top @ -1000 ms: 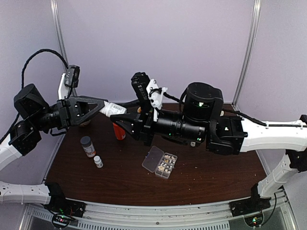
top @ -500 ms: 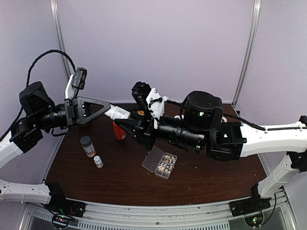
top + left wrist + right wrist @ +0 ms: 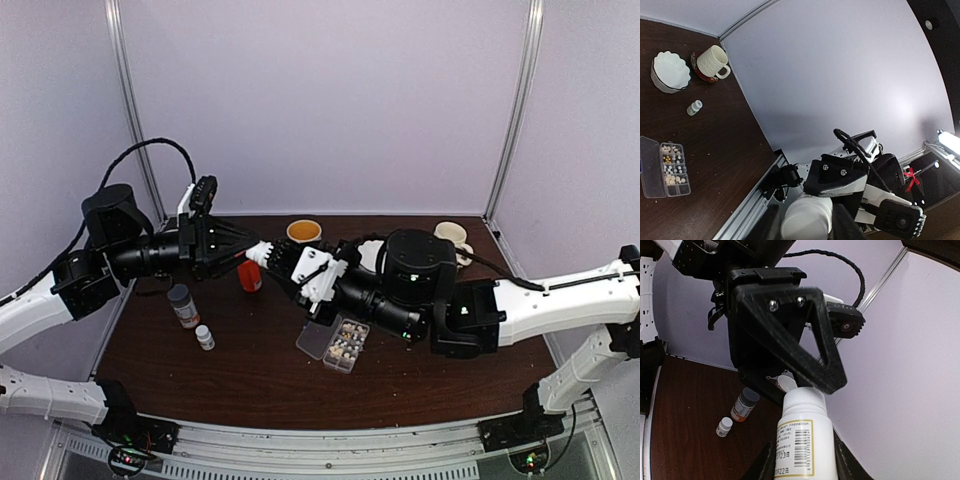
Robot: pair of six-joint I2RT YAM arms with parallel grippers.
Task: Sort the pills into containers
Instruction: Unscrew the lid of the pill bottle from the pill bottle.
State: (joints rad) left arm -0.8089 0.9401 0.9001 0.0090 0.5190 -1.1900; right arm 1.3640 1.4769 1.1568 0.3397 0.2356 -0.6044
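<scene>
A white labelled bottle (image 3: 802, 440) is held in mid-air between both grippers, above the back of the table. My right gripper (image 3: 802, 462) is shut on its body. My left gripper (image 3: 807, 227) is shut on its white cap end (image 3: 807, 216). In the top view the bottle (image 3: 268, 253) spans from the left gripper (image 3: 254, 254) to the right gripper (image 3: 296, 264). The clear organizer box (image 3: 318, 334) lies with its lid open under the right arm, with whitish and tan pills (image 3: 346, 340) in its containers. The left wrist view shows the box (image 3: 650, 167) and its pills (image 3: 671, 165) too.
A red-orange bottle (image 3: 249, 277), a grey-capped bottle (image 3: 182, 303) and a small white bottle (image 3: 205, 337) stand at the left. An orange-filled cup (image 3: 303, 231) and a white mug (image 3: 452, 236) sit at the back. A white bowl (image 3: 670, 71) is beside the mug (image 3: 714, 61).
Both arms have come down and to the right with the white bottle still between them. The left wrist has turned and the left jaws have widened a little on the cap.
</scene>
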